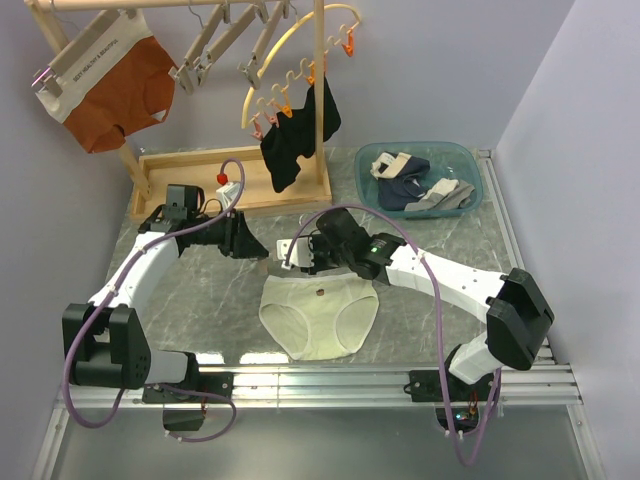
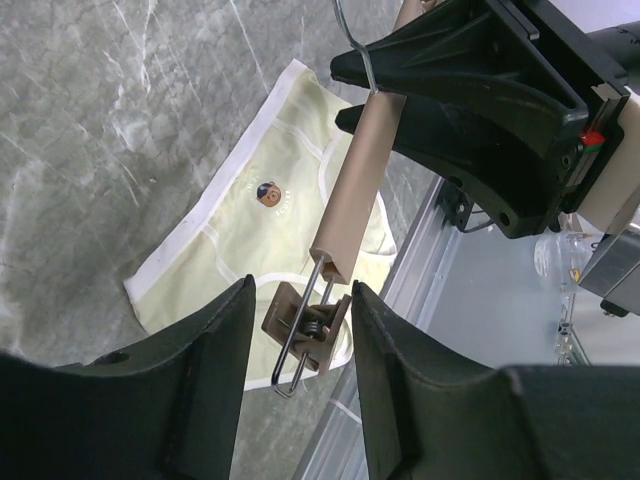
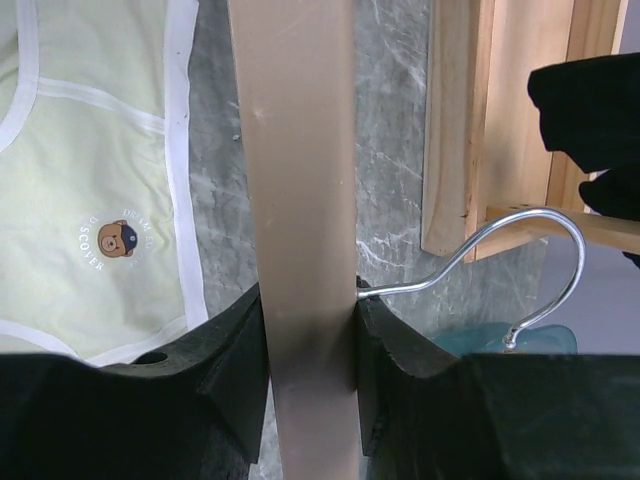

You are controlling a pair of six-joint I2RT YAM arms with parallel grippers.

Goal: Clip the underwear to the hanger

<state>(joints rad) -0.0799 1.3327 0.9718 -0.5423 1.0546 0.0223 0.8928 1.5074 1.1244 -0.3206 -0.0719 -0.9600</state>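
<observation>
Clamped in the right gripper (image 3: 308, 322), the hanger (image 3: 295, 150), a flat wood bar, is held off the table (image 1: 220, 310) just beyond the waistband of the underwear (image 3: 90, 180). Its metal hook (image 3: 520, 225) points away from the briefs. At the bar's end beside the underwear, the left gripper (image 2: 302, 300) stands apart, its fingers (image 2: 200, 370) either side of the clip (image 2: 305, 328); whether they touch it cannot be told. Flat on the table lies the underwear, waistband away from the arm bases. Beyond the underwear, a blue basin (image 1: 478, 180) holds clothes.

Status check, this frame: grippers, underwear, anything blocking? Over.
Right gripper shut on hanger, mid-bar. Left gripper open, straddling end clip. Underwear flat on table, unclipped. No obstruction seen.
</observation>
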